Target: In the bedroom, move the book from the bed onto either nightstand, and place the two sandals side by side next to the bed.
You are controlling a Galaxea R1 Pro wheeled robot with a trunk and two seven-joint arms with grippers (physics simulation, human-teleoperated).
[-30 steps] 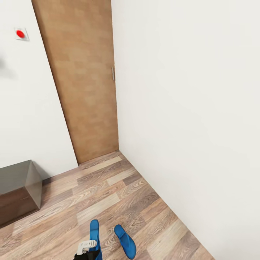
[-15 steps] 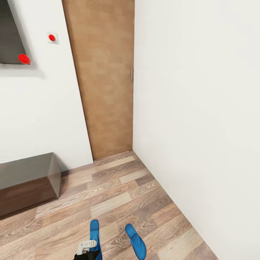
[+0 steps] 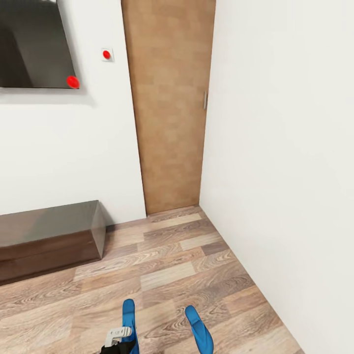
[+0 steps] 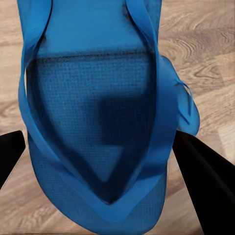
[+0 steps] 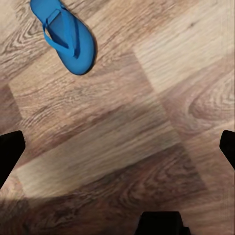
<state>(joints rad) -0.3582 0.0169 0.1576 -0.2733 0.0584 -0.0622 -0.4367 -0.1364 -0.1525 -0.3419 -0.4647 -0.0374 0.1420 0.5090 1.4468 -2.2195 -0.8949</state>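
A corner of the bedroom seen from the robot's head: white walls, a brown wood-plank floor, and a tall light-brown wooden door at about 12 o'clock. A dark wall-mounted screen hangs at 10 o'clock, with a small white switch plate bearing a red dot between it and the door. Below the screen, at 8 o'clock, a long low dark cabinet stands against the wall.

At the 6 o'clock edge of the head view, the left gripper shows as a white and black tip. One bright blue sandal rises from it, pointing away toward 12 o'clock. In the left wrist view this held sandal lies directly between the two black fingers, its sole and V-shaped straps facing the camera; one finger presses close at each side edge, so the left fingers are clenched on it.

The other sandal lies flat on the floor at about 5 o'clock in the head view, just beside the held one and apart from it, near the right-hand wall. In the right wrist view this second sandal rests strap side up on the planks, well ahead of the right gripper and off toward one side. The right fingers show only as black tips at opposite edges, spread wide with bare floor between them, so that gripper is released and holds nothing.
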